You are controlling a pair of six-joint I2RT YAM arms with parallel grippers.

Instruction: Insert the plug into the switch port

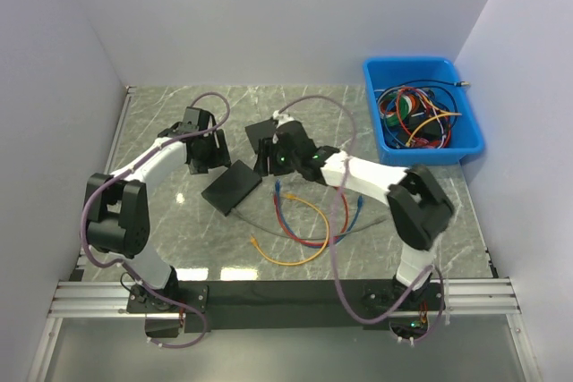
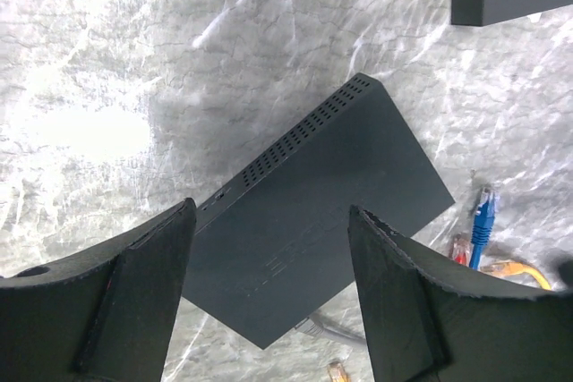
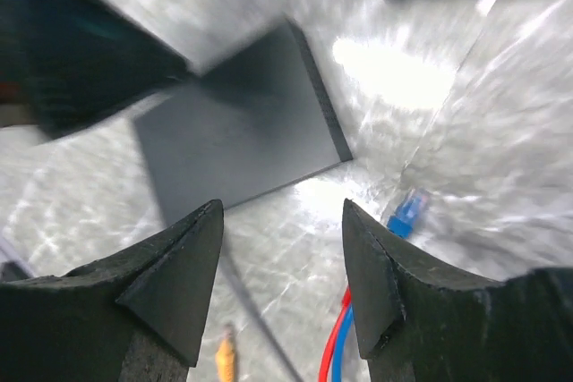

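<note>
Top external view shows the switch [image 1: 231, 187] flat on the marble table [image 1: 161, 105], slightly toward 9 o'clock from centre, with the blue plug [image 1: 277, 189] loose at its 3 o'clock and not yet in a port. The left gripper [image 2: 269, 221] hangs over the switch, spread and empty, probably to steady it, and the right gripper [image 3: 282, 221], equally empty, hovers by the plug. White walls [image 1: 269, 15] surround the table, and a blue bin [image 1: 412, 63] of cables sits at 2 o'clock.
</note>
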